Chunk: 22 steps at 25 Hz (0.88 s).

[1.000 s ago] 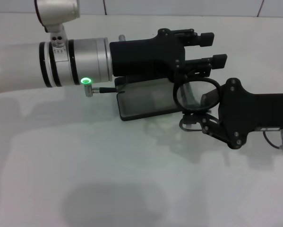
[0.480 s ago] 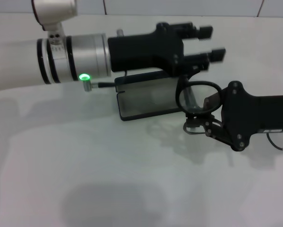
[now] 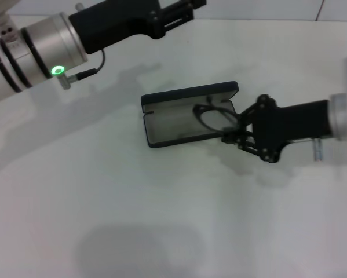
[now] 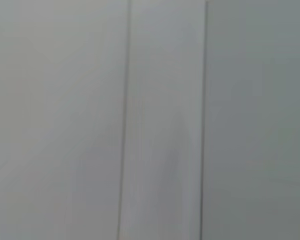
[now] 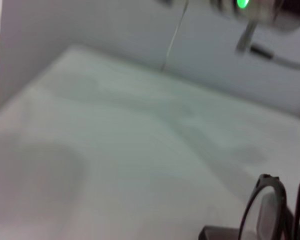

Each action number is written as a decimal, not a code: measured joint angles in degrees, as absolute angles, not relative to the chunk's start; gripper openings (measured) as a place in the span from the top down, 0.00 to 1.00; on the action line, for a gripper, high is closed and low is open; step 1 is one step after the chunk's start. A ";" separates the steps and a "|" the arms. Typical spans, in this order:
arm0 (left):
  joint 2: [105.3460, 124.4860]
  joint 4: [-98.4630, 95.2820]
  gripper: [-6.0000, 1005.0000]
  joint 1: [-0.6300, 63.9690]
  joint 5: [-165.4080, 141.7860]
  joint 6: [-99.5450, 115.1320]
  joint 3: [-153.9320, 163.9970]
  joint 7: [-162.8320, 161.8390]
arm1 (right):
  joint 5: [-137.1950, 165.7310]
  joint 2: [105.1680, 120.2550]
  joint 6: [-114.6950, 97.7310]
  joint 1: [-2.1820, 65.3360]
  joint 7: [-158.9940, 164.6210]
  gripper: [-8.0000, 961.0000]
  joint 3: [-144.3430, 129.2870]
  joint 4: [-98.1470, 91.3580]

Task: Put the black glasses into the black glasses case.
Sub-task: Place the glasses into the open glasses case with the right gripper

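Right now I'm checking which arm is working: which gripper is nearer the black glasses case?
Right. The right gripper is at the black glasses case's right end, by the black glasses; the left gripper is raised far behind it.

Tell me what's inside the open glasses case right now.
The black glasses sit at the right end of the black glasses case, at the right gripper; elsewhere only grey lining shows. Their temple arms are partly hidden.

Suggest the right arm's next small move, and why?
Probably lower slightly, then release. The right pincer holds the black glasses over the grey lining at the open black glasses case's right end, frame apparently not yet settled flat. Left pincer is up at the back, near the middle.
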<state>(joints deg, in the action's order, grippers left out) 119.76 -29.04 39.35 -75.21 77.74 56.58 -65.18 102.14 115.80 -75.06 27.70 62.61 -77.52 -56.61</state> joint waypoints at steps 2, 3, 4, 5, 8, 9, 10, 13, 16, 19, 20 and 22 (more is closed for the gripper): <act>119.67 -29.06 0.38 38.58 -74.57 77.71 56.20 -64.90 | 106.95 115.86 -70.06 27.45 67.74 0.90 -82.87 -62.54; 119.66 -29.08 0.38 38.33 -74.37 77.71 56.11 -64.78 | 106.95 115.86 -70.06 27.45 67.74 0.90 -82.87 -62.54; 119.66 -29.14 0.38 38.00 -74.24 77.70 56.00 -64.65 | 110.05 115.89 -67.40 27.31 70.41 0.90 -85.75 -65.28; 119.67 -29.19 0.38 37.81 -74.21 77.70 55.95 -64.61 | 115.47 115.91 -63.75 27.24 74.42 0.90 -89.93 -68.53; 119.69 -29.12 0.38 37.64 -74.19 77.69 55.91 -64.56 | 123.54 115.97 -59.15 27.55 80.27 0.90 -95.60 -71.72; 119.69 -29.03 0.38 37.64 -74.18 77.69 55.90 -64.56 | 125.68 115.99 -58.06 27.65 81.76 0.90 -97.29 -72.59; 119.70 -28.97 0.38 37.63 -74.18 77.69 55.90 -64.55 | 127.32 116.00 -57.21 27.72 82.80 0.90 -98.26 -73.27; 119.71 -28.94 0.38 37.55 -74.18 77.69 55.99 -64.54 | 129.89 116.08 -55.71 28.17 84.31 0.90 -100.24 -74.46; 119.71 -28.92 0.38 37.52 -74.17 77.69 56.06 -64.39 | 130.90 116.13 -54.43 28.91 84.56 0.90 -101.05 -74.64; 119.71 -28.91 0.38 37.52 -74.17 77.69 56.05 -64.27 | 131.51 116.18 -52.73 29.90 84.64 0.90 -102.23 -74.07; 119.71 -28.91 0.38 37.52 -74.17 77.69 56.05 -64.27 | 131.89 116.18 -51.95 30.24 84.70 0.90 -102.94 -73.82; 119.71 -28.91 0.38 37.53 -74.17 77.70 56.06 -64.21 | 132.41 116.19 -50.35 30.85 84.81 0.90 -104.44 -73.27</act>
<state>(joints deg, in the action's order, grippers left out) 119.71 -28.91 37.53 -74.17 77.70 56.06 -64.21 132.41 116.19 -50.35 30.85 84.81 -104.44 -73.27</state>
